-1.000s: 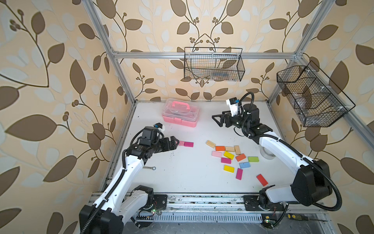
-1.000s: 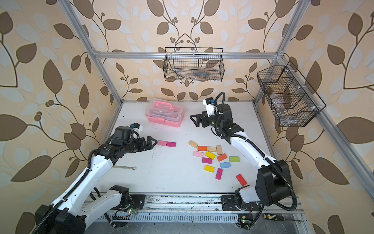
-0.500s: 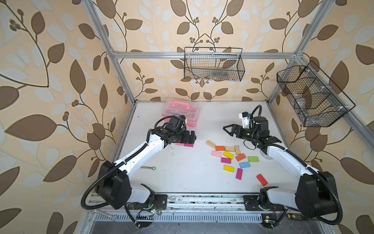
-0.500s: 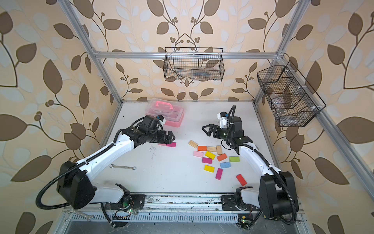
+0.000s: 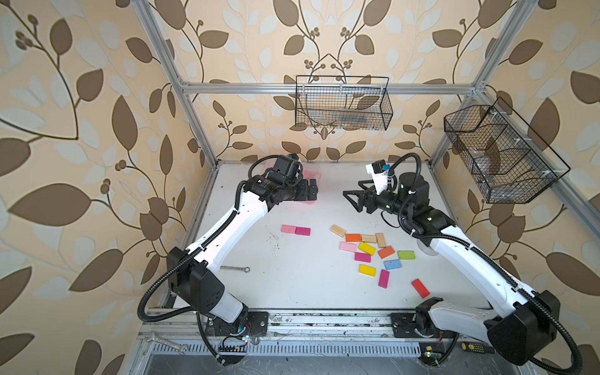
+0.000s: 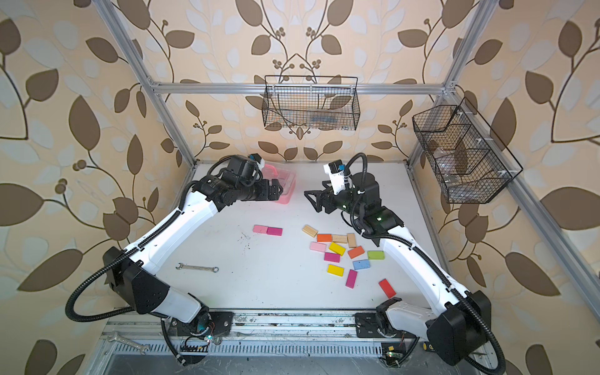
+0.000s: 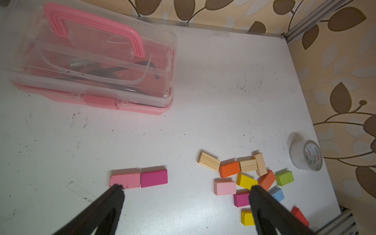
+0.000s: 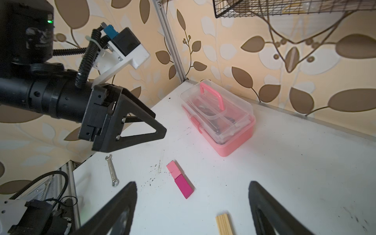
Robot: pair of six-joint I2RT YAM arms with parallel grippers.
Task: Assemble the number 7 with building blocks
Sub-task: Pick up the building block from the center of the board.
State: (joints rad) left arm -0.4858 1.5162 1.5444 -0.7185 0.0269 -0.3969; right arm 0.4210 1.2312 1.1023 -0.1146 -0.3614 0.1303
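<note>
Both arms reach inward over the table [image 5: 292, 285], left claw [image 7: 186, 187] and right claw [image 8: 192, 183] gaping empty. Paired blocks [image 5: 295, 230] touch; loose blocks [image 5: 373, 253] lie beside the right arm. Case [image 7: 91, 61] holds dark tools.

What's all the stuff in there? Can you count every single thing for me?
Joined blocks: 2, pink and magenta, end to end, mid-table.
Loose blocks: 13; three wood, two orange, two yellow, two magenta, one each pink, green, blue, red; scattered near the right arm.
Case: 1, pink with clear lid, back of table.
Tape roll: 1, whitish, beside the loose blocks.
Spanners: 2, silver; one on the table, one on the front rail.
Wire baskets: 2, black; back wall, right wall.
Table: 1, white.
Arms: 2, white and black; left gripper open, right gripper open, both empty.
</note>
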